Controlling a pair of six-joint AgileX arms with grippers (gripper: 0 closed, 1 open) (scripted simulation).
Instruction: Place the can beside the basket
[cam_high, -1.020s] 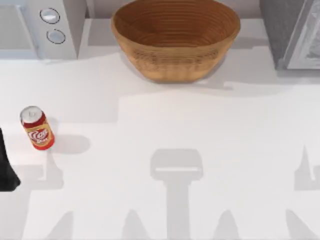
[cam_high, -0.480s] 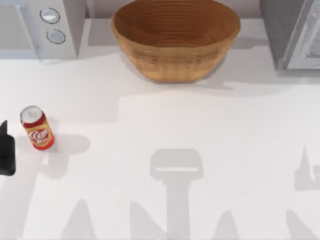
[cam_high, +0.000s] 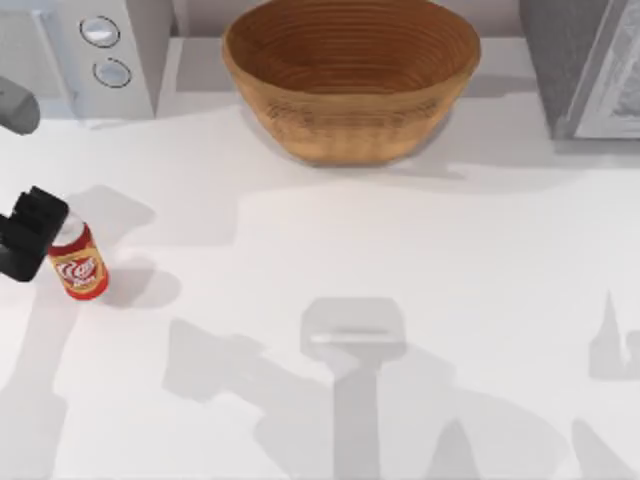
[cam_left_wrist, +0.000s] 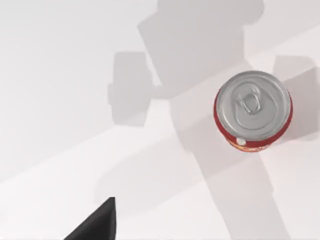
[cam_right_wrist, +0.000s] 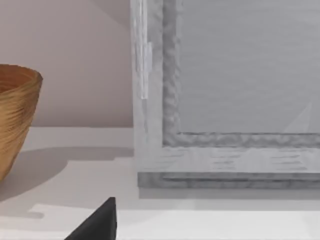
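Bright, even light; soft grey shadows cross the table (cam_high: 420, 250).

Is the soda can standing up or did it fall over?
Standing up. The can shows its round silver top from above, and its red side rises from the table.

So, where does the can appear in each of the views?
Top view: the can stands at the table's left side, the left gripper over its top.
Left wrist view: the can seen from above, silver top up.
Right wrist view: not in it.
Shared landmark: the white table.
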